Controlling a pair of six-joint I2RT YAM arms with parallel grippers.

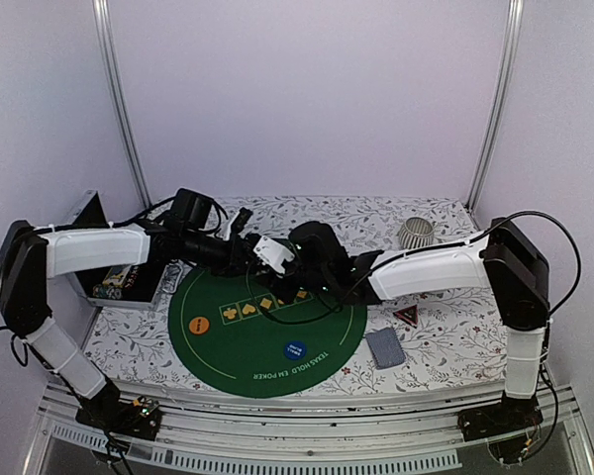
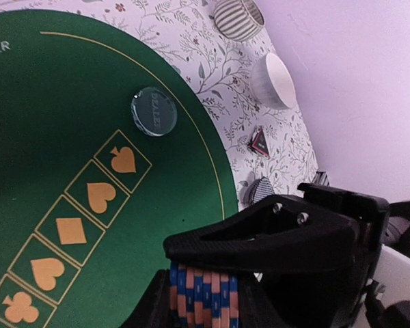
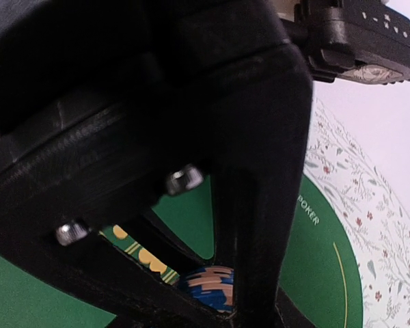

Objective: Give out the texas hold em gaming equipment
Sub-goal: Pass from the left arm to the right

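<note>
A stack of orange-and-blue striped poker chips stands on edge between the fingers of my left gripper, which is shut on it above the green poker mat. My right gripper meets it there; one of its black fingers lies across the rim of the chips, and the opposite finger is hidden. In the right wrist view the chips show low between black bars. A clear dealer disc, an orange button and a blue button lie on the mat.
A grey-blue card deck and a red-black triangle marker lie on the floral cloth right of the mat. A ribbed grey cup and a white bowl stand behind. An open box sits at the left.
</note>
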